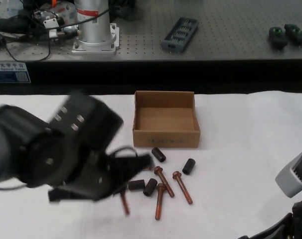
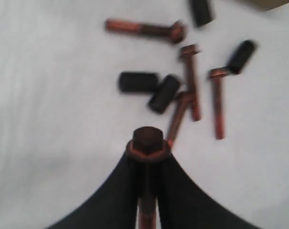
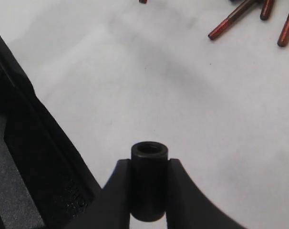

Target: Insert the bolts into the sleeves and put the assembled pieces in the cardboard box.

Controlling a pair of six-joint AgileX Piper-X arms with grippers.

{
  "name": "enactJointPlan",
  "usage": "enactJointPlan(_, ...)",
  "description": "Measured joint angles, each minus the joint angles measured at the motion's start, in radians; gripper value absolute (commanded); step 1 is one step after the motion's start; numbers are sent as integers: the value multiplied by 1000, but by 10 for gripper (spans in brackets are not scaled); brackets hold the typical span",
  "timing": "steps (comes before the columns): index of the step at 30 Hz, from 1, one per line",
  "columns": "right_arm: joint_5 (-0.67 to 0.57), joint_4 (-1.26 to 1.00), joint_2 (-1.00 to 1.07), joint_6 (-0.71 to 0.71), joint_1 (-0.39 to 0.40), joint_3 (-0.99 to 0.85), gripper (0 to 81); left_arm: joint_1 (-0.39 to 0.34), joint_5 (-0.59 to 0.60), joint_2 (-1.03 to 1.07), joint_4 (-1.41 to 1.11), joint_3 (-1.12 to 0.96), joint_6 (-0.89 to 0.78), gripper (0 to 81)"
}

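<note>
The left end effector [image 2: 147, 164] gripped a bolt [image 2: 147, 140] just below its head; the right end effector [image 3: 149, 167] gripped a sleeve [image 3: 149, 155], bore exposed. On the worktop [image 1: 240, 149] near the cardboard box [image 1: 166, 137] lay loose bolts [image 2: 192, 81] and loose sleeves [image 2: 139, 82]. Mating probably demanded lining shank with bore before pushing, with both grips firm.

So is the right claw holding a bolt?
No, the right claw is clamped on a black sleeve with a hollow end.
</note>
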Motion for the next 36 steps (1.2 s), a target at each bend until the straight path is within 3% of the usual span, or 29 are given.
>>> enactJointPlan(7,14,-138,56,97,0,-53,15,7,108,-155,-234,0,134,6)
enactJointPlan(10,15,-148,163,95,0,-108,15,16,211,-161,-299,0,152,6)
enactJointPlan(17,22,-181,390,44,0,-266,15,80,320,-160,-317,0,239,6)
enactJointPlan(23,27,-259,461,43,0,-337,15,120,357,-158,-402,0,315,6)
enactJointPlan(32,21,-366,505,65,-6,-358,15,122,409,-70,-526,0,324,6)
enactJointPlan(36,15,-384,505,65,-43,-359,15,122,409,-36,-566,0,319,6)
